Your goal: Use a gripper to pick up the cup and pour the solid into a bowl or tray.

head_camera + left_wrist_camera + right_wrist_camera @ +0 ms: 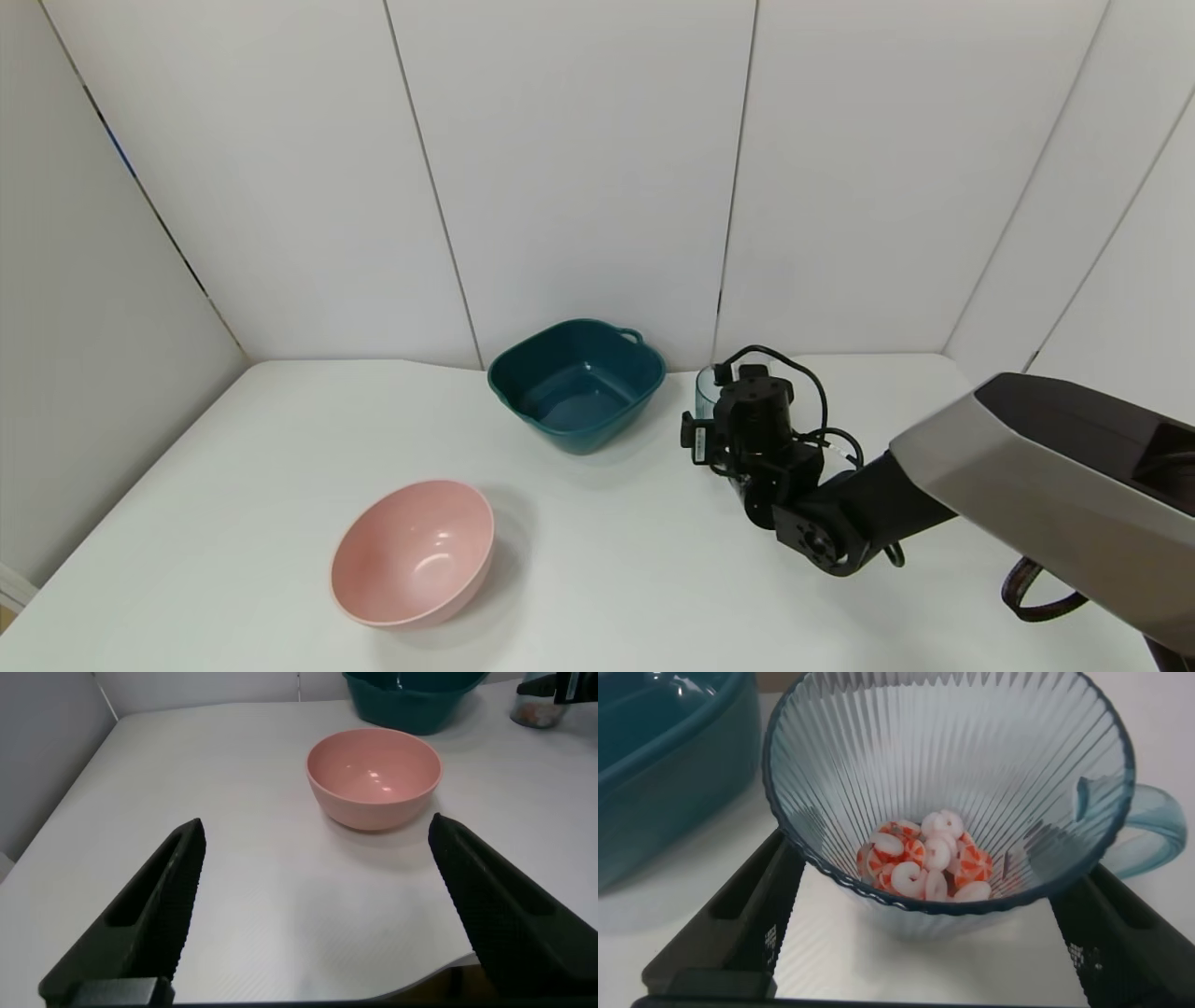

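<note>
**Mia:** Where is the cup?

**Ben:** The cup (948, 793) stands on the white surface (233, 485), just beside the teal bowl (577, 385), on the robot's right side of it. It is see-through blue with ribs, and its handle sticks out to one side.

**Mia:** What is in it?

**Ben:** The solid (926, 859). Little round bits, white and orange, lie in a heap at the bottom.

**Mia:** Is the robot holding it?

**Ben:** The right pincer (924, 924) is spread wide. One black finger sits on each side of the cup, partway up its sides. I cannot tell if the fingers touch it. The cup looks upright.

**Mia:** And the other arm?

**Ben:** The left pincer (318, 905) is spread wide too, with nothing between its fingers. It hangs over the near edge of the surface, well apart from the cup.

**Mia:** Anything else?

**Ben:** A round pink bowl (414, 553) sits nearer the robot, on the left side. The teal bowl has nothing in it.
</note>
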`<action>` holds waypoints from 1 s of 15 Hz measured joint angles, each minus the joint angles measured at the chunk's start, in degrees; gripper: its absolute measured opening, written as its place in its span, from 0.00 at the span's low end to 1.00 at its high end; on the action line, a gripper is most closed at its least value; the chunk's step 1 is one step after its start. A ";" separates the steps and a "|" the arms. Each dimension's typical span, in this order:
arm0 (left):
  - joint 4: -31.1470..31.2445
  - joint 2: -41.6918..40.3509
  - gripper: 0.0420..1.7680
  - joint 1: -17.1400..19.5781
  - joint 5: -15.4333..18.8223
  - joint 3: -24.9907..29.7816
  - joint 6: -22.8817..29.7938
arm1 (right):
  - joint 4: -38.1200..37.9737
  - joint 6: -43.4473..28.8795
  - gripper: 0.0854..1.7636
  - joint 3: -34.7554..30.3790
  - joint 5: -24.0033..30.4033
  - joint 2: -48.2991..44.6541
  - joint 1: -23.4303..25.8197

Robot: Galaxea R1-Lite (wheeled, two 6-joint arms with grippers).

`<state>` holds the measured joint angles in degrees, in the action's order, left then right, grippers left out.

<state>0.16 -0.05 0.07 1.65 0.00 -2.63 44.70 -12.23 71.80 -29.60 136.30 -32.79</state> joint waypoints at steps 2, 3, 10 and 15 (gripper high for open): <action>0.02 0.02 0.97 0.00 -0.02 0.00 0.00 | 0.61 0.10 0.97 0.49 0.05 0.55 0.27; 0.02 0.02 0.97 0.00 0.00 0.00 0.00 | 1.27 0.20 0.97 0.66 0.09 0.88 0.41; 0.02 0.02 0.97 0.00 0.00 0.00 0.00 | 2.26 0.44 0.97 1.82 0.37 2.61 0.88; 0.00 0.02 0.97 -0.02 0.00 0.00 0.00 | 2.36 0.44 0.92 2.62 0.50 3.15 0.93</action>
<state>0.16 -0.02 0.05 1.65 0.00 -2.63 47.07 -11.79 74.42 -29.10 139.45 -31.87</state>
